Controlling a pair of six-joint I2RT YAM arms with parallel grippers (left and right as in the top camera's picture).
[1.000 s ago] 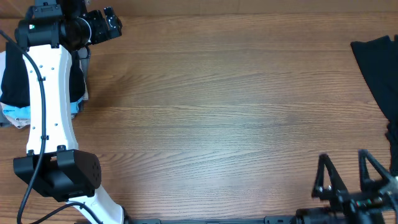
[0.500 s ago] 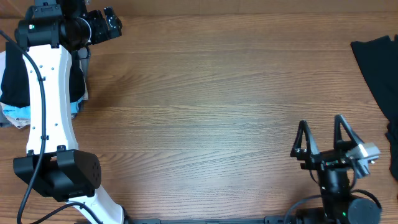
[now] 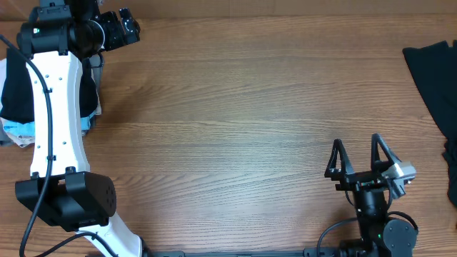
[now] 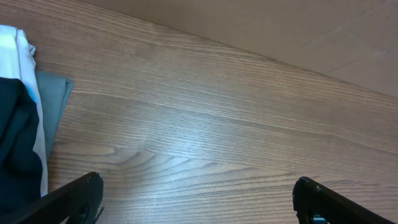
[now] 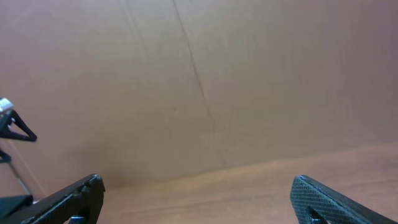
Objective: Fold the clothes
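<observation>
Right hand point(image 3: 357, 160) wide open, empty, hovers over counter point(image 3: 235, 121). Black clothes point(image 3: 434, 71) well off to its right, ahead. Tip: swing over, pinch near edge, drag to middle. Left hand point(image 4: 198, 186) wide too.

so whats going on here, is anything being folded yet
Nothing is being folded right now. Both pincers are open and empty: the right pincer hangs over the wooden table near its front, and the left pincer sits at the far left corner beside a stack of clothes. A black garment lies untouched at the table's right edge.
</observation>
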